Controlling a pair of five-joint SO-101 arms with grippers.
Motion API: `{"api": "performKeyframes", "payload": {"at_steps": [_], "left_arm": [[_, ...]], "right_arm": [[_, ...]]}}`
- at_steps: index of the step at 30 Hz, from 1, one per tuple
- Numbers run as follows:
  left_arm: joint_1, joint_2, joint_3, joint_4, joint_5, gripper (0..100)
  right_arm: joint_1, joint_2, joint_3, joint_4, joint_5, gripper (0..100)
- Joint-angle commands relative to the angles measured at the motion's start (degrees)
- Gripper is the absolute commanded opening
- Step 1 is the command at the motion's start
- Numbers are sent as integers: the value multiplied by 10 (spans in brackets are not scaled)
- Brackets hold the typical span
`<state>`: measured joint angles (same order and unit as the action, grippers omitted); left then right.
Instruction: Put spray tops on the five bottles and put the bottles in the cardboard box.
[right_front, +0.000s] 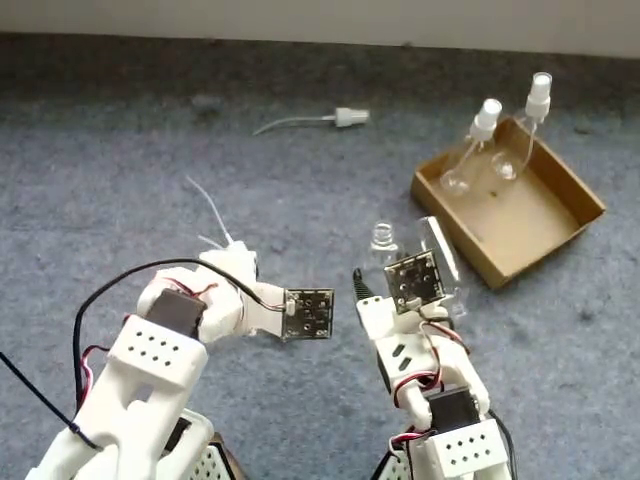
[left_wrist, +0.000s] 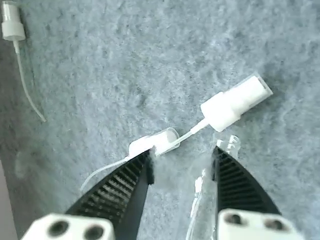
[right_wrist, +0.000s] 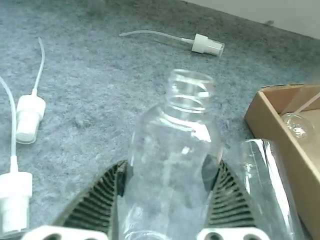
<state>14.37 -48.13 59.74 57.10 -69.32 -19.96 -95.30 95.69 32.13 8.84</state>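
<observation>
Bottle (right_wrist: 172, 145): uncapped, upright near table centre, clenched in my right pincer (right_wrist: 170, 169), neck up to receive a top. Left pincer (left_wrist: 182, 155): released, jaws apart just short of a spray top (left_wrist: 235, 102), likely for pickup. Box (right_front: 550, 248) at two o'clock held two capped bottles (right_front: 470, 150).

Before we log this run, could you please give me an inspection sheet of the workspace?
Surface: grey carpet.
Job's things: box holds a topped bottle and second topped bottle; spare bottle beside box; far top, near top, third top loose on carpet.
Clutter: nothing seen.
Grippers: left gripper jaws open by third top; right gripper jaws shut on bare bottle.
Cables: black cable loops off left arm.
Surroundings: pale wall beyond carpet.
</observation>
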Motion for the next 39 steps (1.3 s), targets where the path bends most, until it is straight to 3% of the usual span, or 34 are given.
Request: {"api": "performKeyframes", "payload": {"at_steps": [1, 11, 18, 24, 39], "left_arm": [[16, 16, 4, -2, -36, 168], [66, 26, 42, -16, -79, 168], [82, 26, 110, -151, -77, 168], [82, 27, 133, -215, -77, 168], [116, 63, 138, -221, -73, 164]], "right_arm": [[10, -8, 12, -19, -4, 73], [10, -8, 12, -19, -4, 73], [10, -8, 12, -19, -4, 73], [10, -8, 12, -19, -4, 73], [10, -8, 12, -19, -4, 73]]}}
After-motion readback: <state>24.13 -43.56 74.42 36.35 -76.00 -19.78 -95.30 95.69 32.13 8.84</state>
